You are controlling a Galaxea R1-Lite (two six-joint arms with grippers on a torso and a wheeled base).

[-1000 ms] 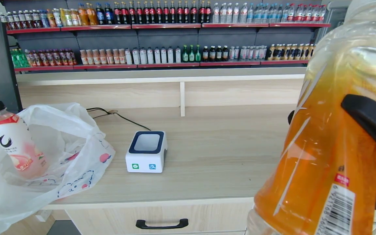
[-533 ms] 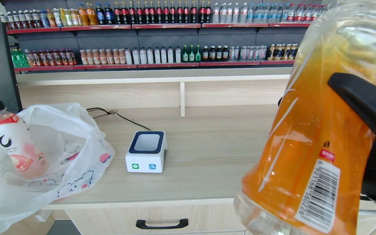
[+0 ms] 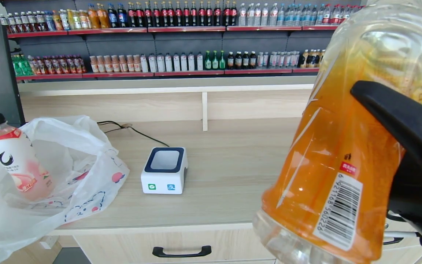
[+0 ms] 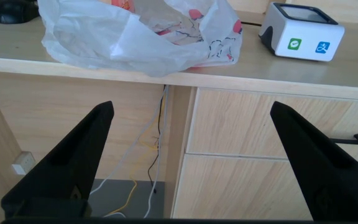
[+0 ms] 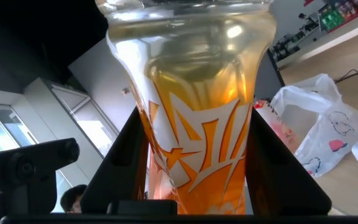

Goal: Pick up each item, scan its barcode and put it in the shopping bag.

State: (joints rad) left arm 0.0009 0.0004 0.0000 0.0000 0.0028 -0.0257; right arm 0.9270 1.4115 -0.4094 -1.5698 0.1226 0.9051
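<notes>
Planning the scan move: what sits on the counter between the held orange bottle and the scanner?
Nothing: in the head view, bare counter stretches between the orange bottle and the scanner.

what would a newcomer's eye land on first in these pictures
The big orange drink bottle looms at the right of the head view, clamped in the right hand close to the camera, with its barcode facing out. At the left of the counter a pink bottle stands in the white shopping bag. The small white scanner sits near the counter's middle.
</notes>
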